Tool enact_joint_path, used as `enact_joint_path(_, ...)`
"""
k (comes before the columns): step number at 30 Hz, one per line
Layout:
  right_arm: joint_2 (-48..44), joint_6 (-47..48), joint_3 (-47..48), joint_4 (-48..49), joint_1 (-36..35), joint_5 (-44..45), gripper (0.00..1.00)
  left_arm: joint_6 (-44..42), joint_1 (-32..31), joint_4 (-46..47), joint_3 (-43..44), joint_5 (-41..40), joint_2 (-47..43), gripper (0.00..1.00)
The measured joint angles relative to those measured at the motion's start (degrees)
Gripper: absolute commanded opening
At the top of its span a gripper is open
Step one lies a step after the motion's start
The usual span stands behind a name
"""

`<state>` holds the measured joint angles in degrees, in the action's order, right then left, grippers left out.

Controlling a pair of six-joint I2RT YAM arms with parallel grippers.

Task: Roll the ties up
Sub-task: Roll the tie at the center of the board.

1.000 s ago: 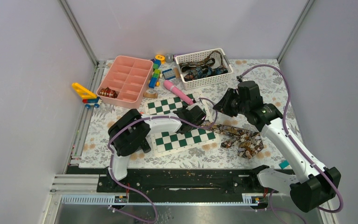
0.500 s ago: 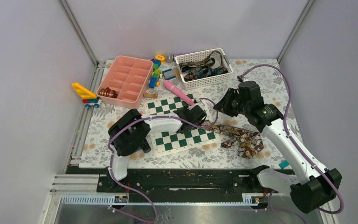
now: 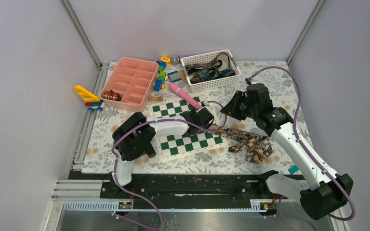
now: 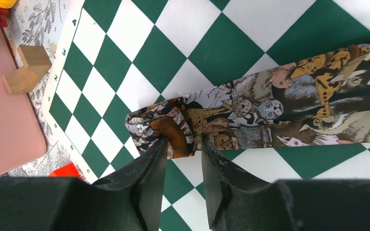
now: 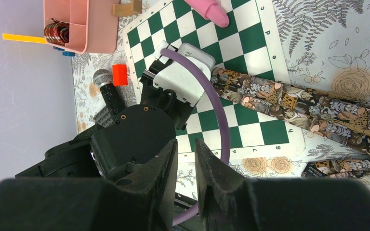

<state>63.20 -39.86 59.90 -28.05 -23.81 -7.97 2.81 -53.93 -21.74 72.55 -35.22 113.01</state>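
A long animal-print tie (image 3: 248,139) lies from the right of the mat onto the chessboard (image 3: 173,144). Its folded narrow end (image 4: 164,127) rests on the green and white squares. My left gripper (image 4: 184,142) is low at that end and open, its tips at either side of the fold's edge. My right gripper (image 3: 227,109) hovers above and behind the left wrist; its fingers stand slightly apart with nothing between them (image 5: 185,144). More ties (image 3: 207,72) lie in the white basket (image 3: 212,84). A small patterned coil (image 3: 111,96) sits in the pink tray (image 3: 125,65).
The chessboard (image 3: 166,109) runs on behind the tie, with a pink cylinder (image 3: 185,95) across its far edge. Toy blocks (image 3: 160,77) stand between tray and basket. A yellow toy (image 3: 87,95) is at the left rail. A wooden block (image 4: 26,70) lies beside the pink tray.
My left gripper's jaws have spread apart at the tie's folded end. Both arms have hardly moved, and the tie lies where it did.
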Motion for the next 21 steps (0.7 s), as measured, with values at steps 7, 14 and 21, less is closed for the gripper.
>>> enact_joint_path(7,-0.07,0.00,0.00,-0.02,0.00,0.02,0.27,-0.02,0.00,-0.44,0.13,1.18,-0.02,0.34)
enact_joint_path(14,-0.39,0.00,0.00,-0.02,0.00,0.02,0.27,0.09,0.22,-0.72,0.17,1.92,0.00,0.38)
enact_joint_path(21,-1.14,0.11,1.07,-1.38,0.09,0.04,0.28,0.04,0.57,-0.72,0.20,2.03,0.00,0.41)
